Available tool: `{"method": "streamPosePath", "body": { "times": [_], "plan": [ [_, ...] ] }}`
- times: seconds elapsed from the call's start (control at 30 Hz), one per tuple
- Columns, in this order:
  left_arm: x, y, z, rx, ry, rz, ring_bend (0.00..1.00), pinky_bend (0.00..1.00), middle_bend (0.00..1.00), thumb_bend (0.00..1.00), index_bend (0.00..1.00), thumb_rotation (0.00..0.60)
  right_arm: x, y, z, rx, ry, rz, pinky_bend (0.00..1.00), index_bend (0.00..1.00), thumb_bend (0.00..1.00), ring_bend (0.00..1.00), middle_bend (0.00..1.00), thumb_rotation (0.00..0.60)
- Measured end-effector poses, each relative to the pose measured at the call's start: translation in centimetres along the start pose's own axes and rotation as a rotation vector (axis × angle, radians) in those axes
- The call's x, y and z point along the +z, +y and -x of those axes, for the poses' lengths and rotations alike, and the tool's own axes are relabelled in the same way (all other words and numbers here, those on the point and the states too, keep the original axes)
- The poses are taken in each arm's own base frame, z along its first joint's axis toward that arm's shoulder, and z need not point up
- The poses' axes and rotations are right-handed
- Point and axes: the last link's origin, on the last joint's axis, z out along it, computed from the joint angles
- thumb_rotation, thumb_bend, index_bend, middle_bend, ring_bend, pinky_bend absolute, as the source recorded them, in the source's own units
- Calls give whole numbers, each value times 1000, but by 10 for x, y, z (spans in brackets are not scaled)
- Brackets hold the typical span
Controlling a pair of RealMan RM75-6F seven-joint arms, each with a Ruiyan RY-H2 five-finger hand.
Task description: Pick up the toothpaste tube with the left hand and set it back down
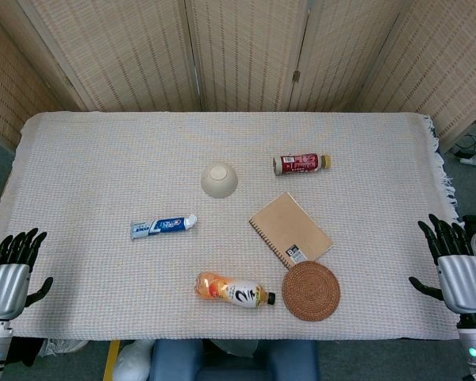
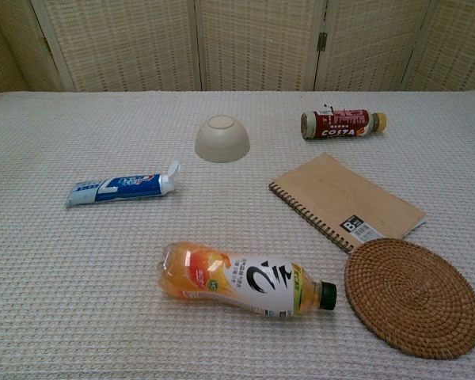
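Observation:
The blue and white toothpaste tube [image 1: 163,226] [image 2: 123,188] lies flat on the table's left half, its white cap pointing right. My left hand [image 1: 12,274] hovers at the table's front left corner, well left of the tube, fingers spread and holding nothing. My right hand [image 1: 454,266] sits at the front right edge, also with fingers apart and nothing in it. Neither hand shows in the chest view.
An upturned cream bowl [image 1: 219,179] [image 2: 222,138] sits behind the tube. A red bottle [image 1: 301,163] lies at back right. A brown notebook [image 1: 290,229], a woven coaster [image 1: 311,290] and an orange drink bottle [image 1: 232,290] [image 2: 241,281] lie toward the front.

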Motion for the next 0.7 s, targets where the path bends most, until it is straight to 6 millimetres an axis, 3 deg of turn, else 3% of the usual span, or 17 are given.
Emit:
{"method": "streamPosePath", "body": {
  "times": [0.43,0.7],
  "plan": [
    [9,9,-1,-8,22,34,87,0,101,363,109,600,-1,0,-4,-1,16,5,0,0,172,0,0,600],
    [45,29,-11,-61,51,117,142,43,149,364,131,600,-2,-2,-17,-6,59,5,0,0,171,0,0,600]
  ]
}}
